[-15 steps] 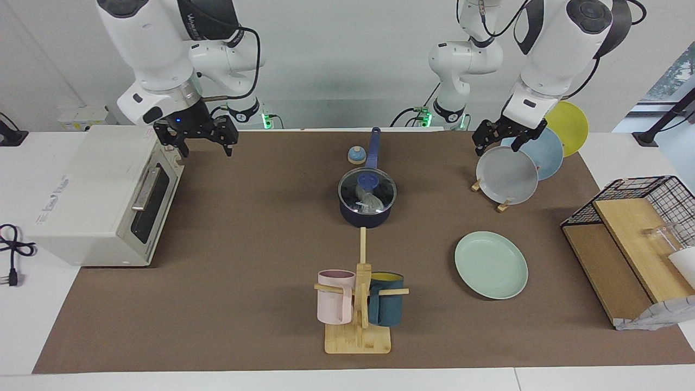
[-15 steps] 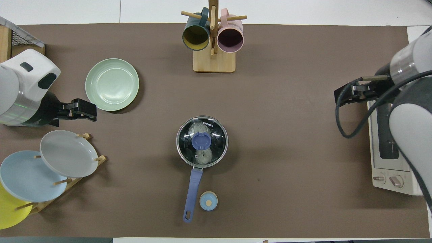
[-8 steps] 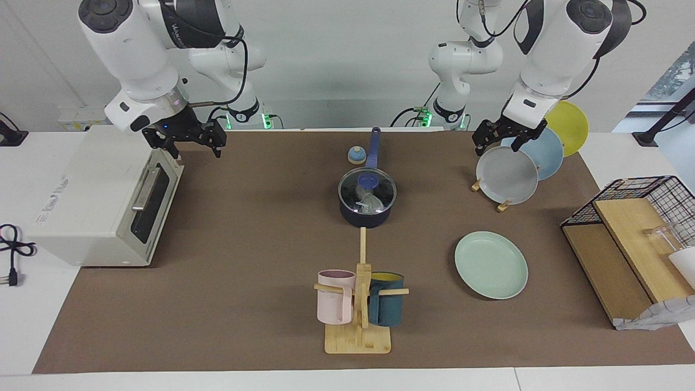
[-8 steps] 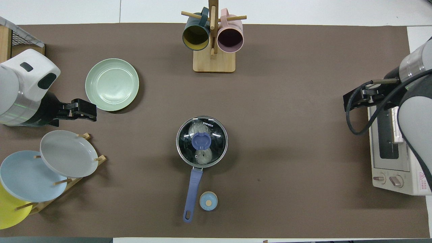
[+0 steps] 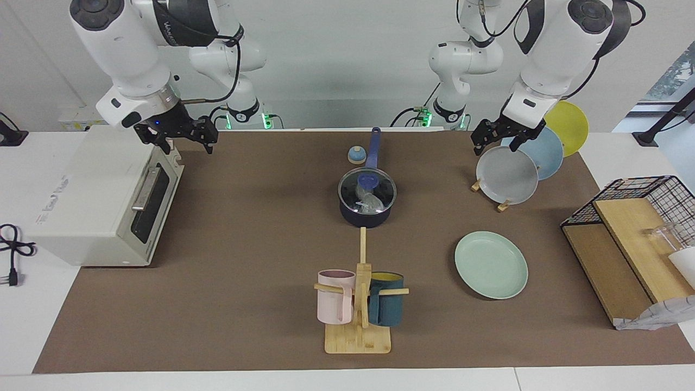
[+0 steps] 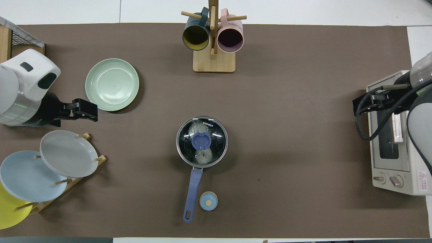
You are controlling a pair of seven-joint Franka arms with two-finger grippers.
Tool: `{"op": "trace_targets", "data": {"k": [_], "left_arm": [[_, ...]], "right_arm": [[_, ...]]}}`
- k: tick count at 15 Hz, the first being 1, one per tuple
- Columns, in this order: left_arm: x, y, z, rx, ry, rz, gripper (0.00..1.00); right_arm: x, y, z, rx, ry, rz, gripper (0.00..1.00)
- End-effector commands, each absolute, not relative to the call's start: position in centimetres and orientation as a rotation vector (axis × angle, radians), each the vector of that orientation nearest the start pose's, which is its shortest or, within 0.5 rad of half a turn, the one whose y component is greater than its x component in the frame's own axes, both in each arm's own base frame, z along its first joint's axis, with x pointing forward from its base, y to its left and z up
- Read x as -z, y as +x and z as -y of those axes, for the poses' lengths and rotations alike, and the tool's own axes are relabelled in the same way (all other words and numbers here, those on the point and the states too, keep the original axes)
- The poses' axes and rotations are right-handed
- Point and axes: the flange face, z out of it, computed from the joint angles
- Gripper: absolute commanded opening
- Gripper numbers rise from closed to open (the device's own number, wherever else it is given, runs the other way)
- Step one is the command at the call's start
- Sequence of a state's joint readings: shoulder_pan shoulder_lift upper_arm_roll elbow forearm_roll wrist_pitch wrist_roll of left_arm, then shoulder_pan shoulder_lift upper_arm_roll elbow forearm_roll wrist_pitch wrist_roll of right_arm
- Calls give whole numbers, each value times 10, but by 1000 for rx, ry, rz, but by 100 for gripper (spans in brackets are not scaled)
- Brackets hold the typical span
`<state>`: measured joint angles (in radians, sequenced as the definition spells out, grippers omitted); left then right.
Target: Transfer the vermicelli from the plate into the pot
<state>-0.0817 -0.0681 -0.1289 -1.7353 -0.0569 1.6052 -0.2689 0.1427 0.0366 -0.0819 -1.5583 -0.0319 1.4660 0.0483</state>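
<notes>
The dark pot point(image 5: 365, 217) with its long blue handle point(image 6: 192, 189) stands mid-table under a glass lid point(image 6: 216, 135). Through the lid I see two whitish vermicelli point(image 6: 197, 127) nests inside the pot. The mint-green plate point(image 5: 491, 264) lies bare, farther from the robots than the pot, toward the left arm's end; it shows again in the overhead view point(image 6: 111, 84). My left gripper point(image 5: 499, 142) hangs open and holds nothing, over the grey plate on the rack. My right gripper point(image 5: 178, 139) is open with nothing in it, raised over the toaster oven's front corner.
A rack point(image 5: 502, 205) holds grey, light blue and yellow plates at the left arm's end. A toaster oven point(image 5: 98, 195) sits at the right arm's end. A mug tree point(image 5: 358, 304) with pink and teal mugs stands farther out. A small blue timer point(image 6: 208, 200) lies beside the pot handle.
My right gripper has drawn away from the table's middle to over the toaster oven's corner and sunk a little. The left arm, pot and plate have not moved.
</notes>
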Motion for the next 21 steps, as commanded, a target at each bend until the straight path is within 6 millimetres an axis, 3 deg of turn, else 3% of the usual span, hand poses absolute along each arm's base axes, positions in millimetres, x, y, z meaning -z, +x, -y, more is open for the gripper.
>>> {"op": "trace_targets", "data": {"k": [1, 4, 9, 12, 21], "left_arm": [[-589, 520, 112, -111, -3185, 103, 100], [-588, 520, 110, -123, -3182, 122, 100], [-588, 519, 110, -120, -3182, 125, 100], [-588, 519, 111, -123, -3181, 123, 100], [-588, 519, 111, -120, -3182, 123, 100]], "right_arm": [[-600, 548, -22, -195, -3190, 44, 100], [-598, 536, -18, -201, -3183, 36, 100], [-597, 540, 10, -178, -3173, -46, 100], [-603, 543, 1, -160, -3172, -23, 100], [-601, 545, 8, -168, -3166, -44, 100]]}}
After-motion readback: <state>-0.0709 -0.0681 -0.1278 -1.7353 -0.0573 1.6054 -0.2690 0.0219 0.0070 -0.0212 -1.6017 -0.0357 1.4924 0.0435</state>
